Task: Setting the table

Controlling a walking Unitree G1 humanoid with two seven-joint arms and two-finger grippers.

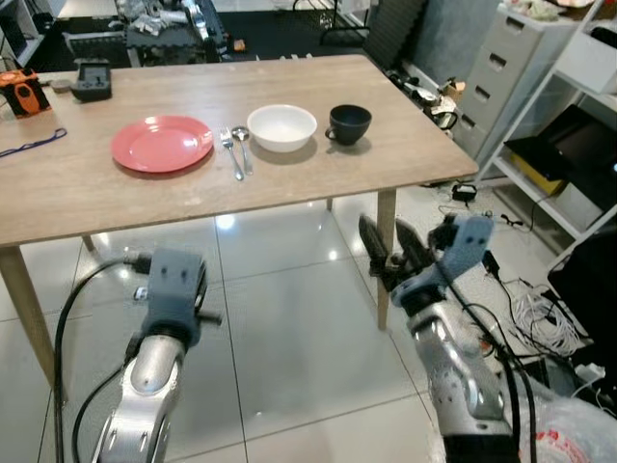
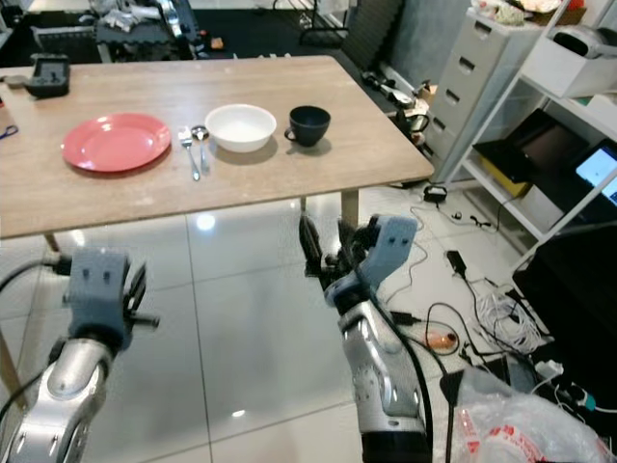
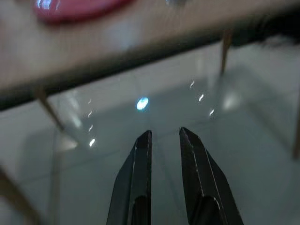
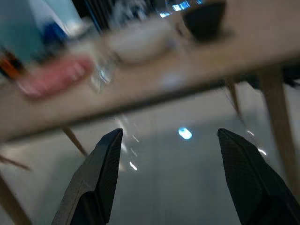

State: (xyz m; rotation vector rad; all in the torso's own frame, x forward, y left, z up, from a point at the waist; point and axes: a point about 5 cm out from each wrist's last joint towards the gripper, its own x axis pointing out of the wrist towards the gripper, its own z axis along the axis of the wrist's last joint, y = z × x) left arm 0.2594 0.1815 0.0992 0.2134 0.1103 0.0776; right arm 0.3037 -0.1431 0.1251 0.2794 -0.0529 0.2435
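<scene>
Plate point(image 1: 161, 143), fork point(image 1: 229, 149), spoon point(image 1: 243, 145), bowl point(image 1: 281, 126), cup point(image 1: 349, 123) laid on surface point(image 1: 87, 198); I judge setting approx. done. Left gripper point(image 3: 164, 137) fingers slightly apart, right gripper point(image 4: 166, 140) fingers wide apart, both empty.

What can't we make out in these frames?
- Inside of the dark round cup: head views, too dark and too small to tell any contents.
- Silver fork and spoon: right wrist view, smeared by blur.
- Round red plate: left wrist view, cut by the top edge and blurred.
- Orange device: left eye view, cut by the left edge.
</scene>
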